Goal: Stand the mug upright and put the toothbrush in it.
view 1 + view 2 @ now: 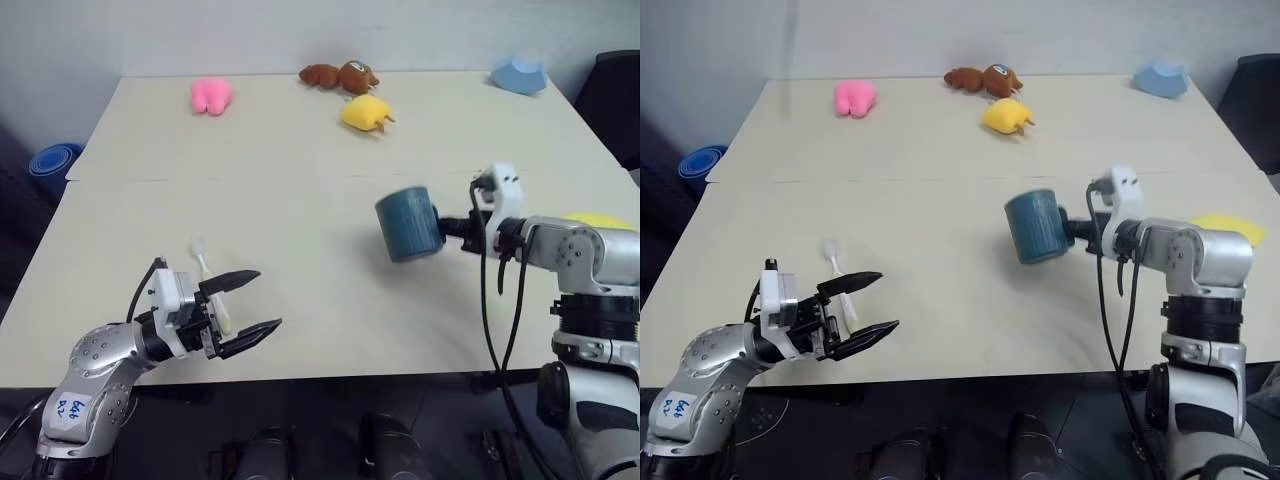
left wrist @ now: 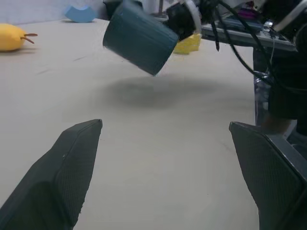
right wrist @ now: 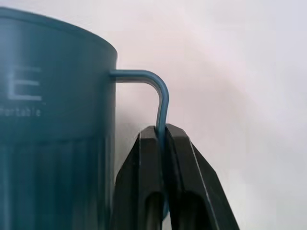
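The table (image 1: 300, 200), a pale beige surface with a seam running across it, carries most items. The right gripper (image 3: 162, 136) has its two black fingers pinched flat on the thin loop handle of the mug (image 1: 408, 224), and the left wrist view shows the dark slate-blue mug clear of the tabletop, tilted, with a soft shadow on the surface beneath it. In the head views the mug sits over the right-centre of the table, at the end of the right arm. The left gripper (image 1: 245, 310) hovers above the near left edge of the table, its jaws spread wide and nothing between them; it points toward the mug, well apart from it. The toothbrush (image 1: 210, 285) lies flat on the table just beyond the left gripper, bristle head toward the far side, partly crossed by the upper finger. Along the far edge rest a light blue wedge-shaped object (image 1: 518, 75) at the right corner, a brown plush toy (image 1: 338, 75) near the middle, a yellow plush toy (image 1: 366, 113) just in front of it, and a pink plush toy (image 1: 211, 95) to the left. A yellow object (image 1: 1230, 226) lies on the table behind the right arm. A rolled-up blue mat (image 1: 55, 160) sits off the table at the far left.
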